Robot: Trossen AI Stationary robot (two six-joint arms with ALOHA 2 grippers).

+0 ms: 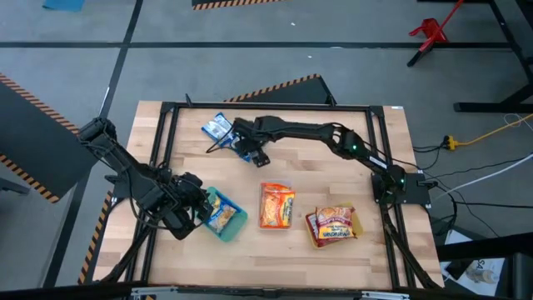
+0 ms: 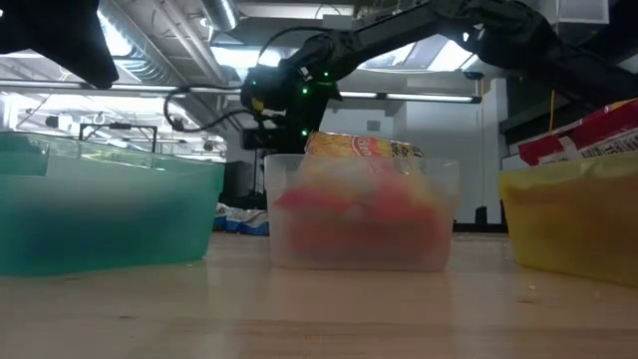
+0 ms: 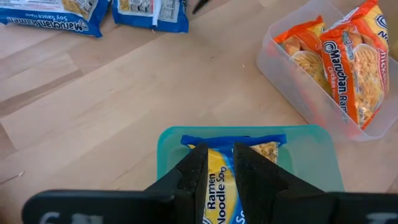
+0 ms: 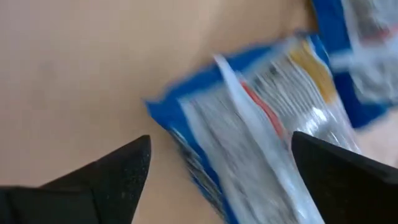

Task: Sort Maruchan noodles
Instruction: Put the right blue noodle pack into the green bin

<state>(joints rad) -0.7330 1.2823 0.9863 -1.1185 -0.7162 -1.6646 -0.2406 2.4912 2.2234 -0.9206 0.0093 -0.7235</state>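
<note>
A blue-and-yellow Maruchan packet [image 3: 219, 183] lies in the teal tray [image 1: 235, 225], with my left gripper [image 3: 219, 152] above it at the table's near-left. Two blue-white packets [image 1: 218, 127] [image 4: 261, 124] lie flat on the wood at the far side. My right gripper [image 4: 221, 140] is above the nearer of them [image 1: 244, 143], open, with a finger on either side; no contact shows. Orange packets [image 1: 276, 206] stand in the clear tray [image 3: 292, 87]. Red packets [image 1: 333, 225] sit in the yellow tray [image 2: 573, 224]. My left gripper hovers empty over the blue-and-yellow packet, its two fingers [image 3: 194, 171] slightly apart, slanting down from above. The fingers are well above the packet. Its blue sealed end [image 3: 233, 139] rests inside the teal tray.
The three trays stand in a row along the near half of the table, teal, clear, then yellow [image 1: 356, 223]. A black frame [image 1: 275, 107] runs round the tabletop. Bare wood lies between the trays and the far packets. The right arm [image 1: 333, 137] stretches across the far half.
</note>
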